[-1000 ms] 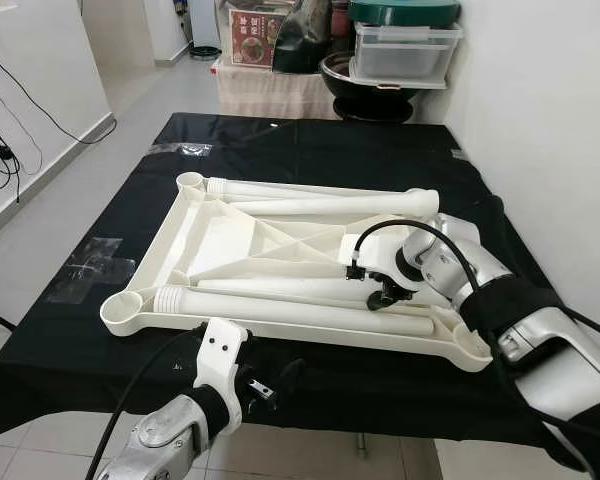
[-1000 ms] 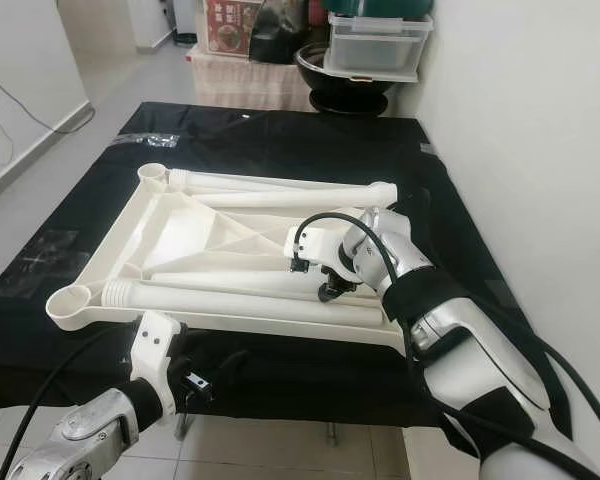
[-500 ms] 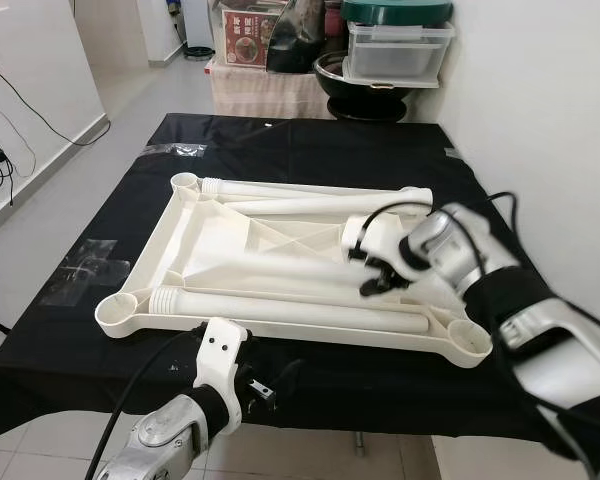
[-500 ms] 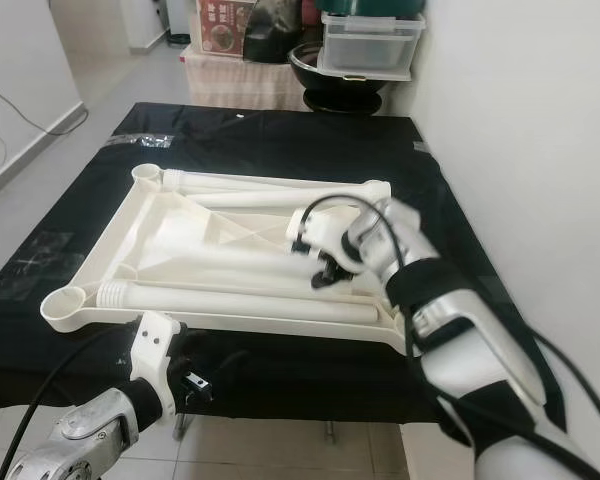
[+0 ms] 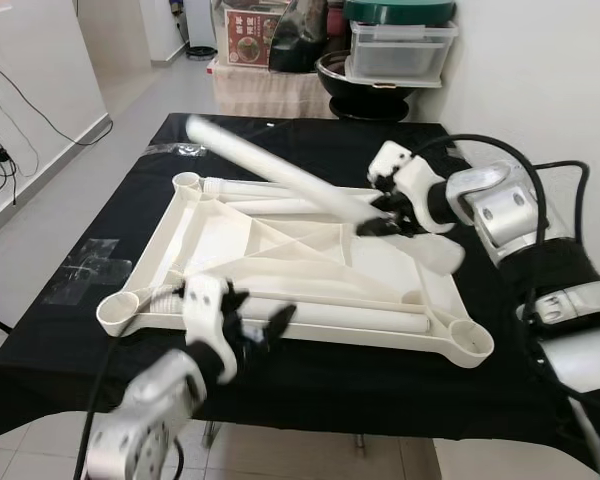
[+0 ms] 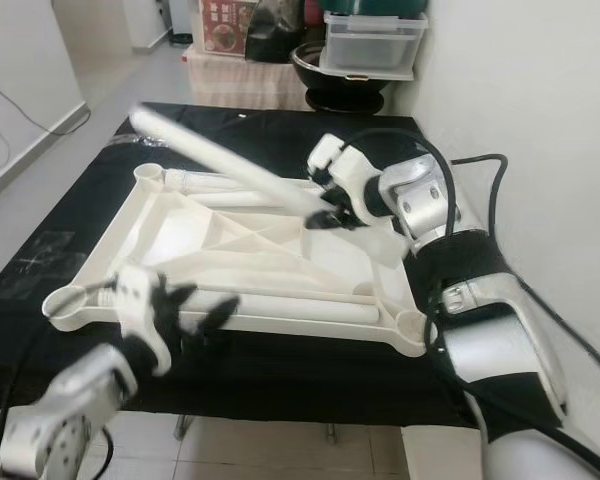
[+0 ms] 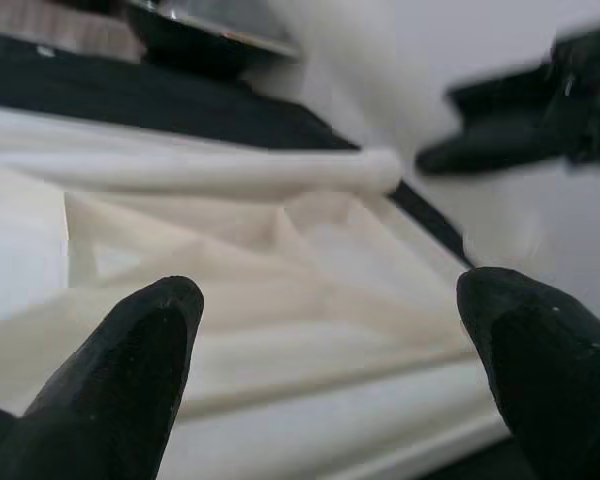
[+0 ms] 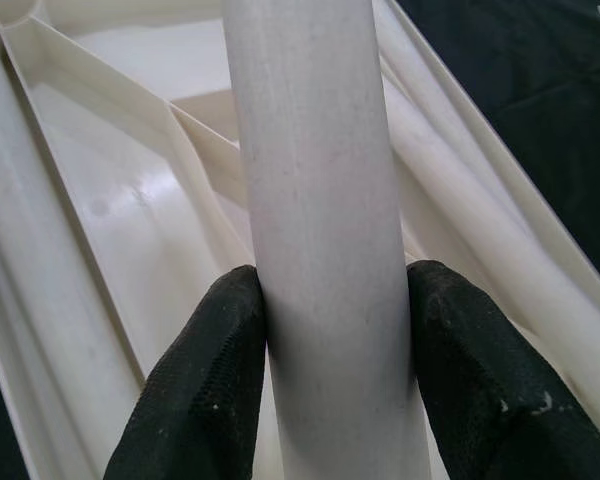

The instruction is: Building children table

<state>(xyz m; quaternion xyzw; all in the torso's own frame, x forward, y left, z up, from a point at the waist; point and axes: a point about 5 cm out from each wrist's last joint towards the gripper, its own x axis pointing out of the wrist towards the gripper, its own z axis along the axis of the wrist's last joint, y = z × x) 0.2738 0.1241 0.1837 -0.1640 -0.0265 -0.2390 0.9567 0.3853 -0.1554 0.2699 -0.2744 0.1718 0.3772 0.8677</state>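
Observation:
The white plastic tabletop (image 5: 235,240) lies upside down on the black-covered table, with round sockets at its corners. One loose white leg rests inside it near the front, and more lie along its far rim. My right gripper (image 5: 380,220) is shut on another white leg (image 5: 280,172), held slanted in the air above the tabletop, its far end pointing up to the left. In the right wrist view both black fingers (image 8: 205,385) press the leg (image 8: 320,230). My left gripper (image 5: 252,325) hovers open at the tabletop's front rim, empty.
The black cloth (image 5: 310,140) covers the whole table; its front edge is close to me. A white wall runs along the right. Behind the table stand a clear storage box (image 5: 398,50), a dark bowl (image 5: 365,75) and a carton (image 5: 258,35). Cables hang on the left wall.
My right gripper has lifted a leg out of the tabletop and swung it up over the tray. My left arm has risen at the front rim.

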